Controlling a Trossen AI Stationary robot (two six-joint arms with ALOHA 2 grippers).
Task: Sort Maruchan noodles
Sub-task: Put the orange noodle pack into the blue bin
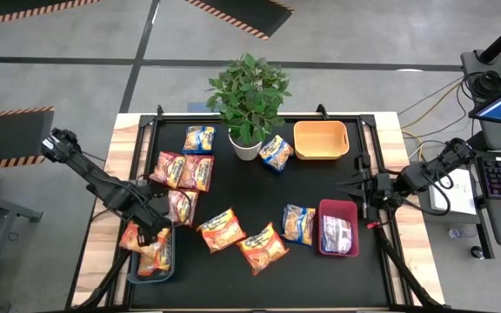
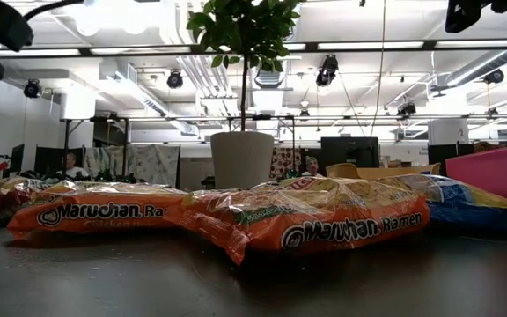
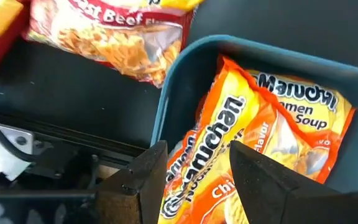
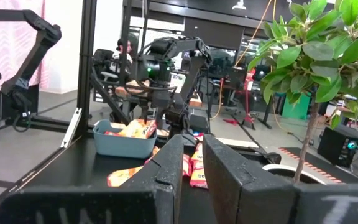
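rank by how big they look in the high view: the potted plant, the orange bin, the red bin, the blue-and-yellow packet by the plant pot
1. potted plant, foliage included
2. orange bin
3. red bin, close to the orange bin, so that order is unsure
4. blue-and-yellow packet, clearly smallest

Glossy crinkled plastic noodle packets (image 1: 263,246), smooth plastic blue bin (image 3: 173,81), matt black table mat (image 1: 320,183), bare wood table edges (image 1: 120,156).

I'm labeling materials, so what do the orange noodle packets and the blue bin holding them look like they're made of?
Orange printed flat noodle packets: thin glossy plastic film, judging by wrinkles and shiny glare. Grey-blue rectangular bin: probably moulded rigid plastic, with smooth matte walls and a rounded rim.
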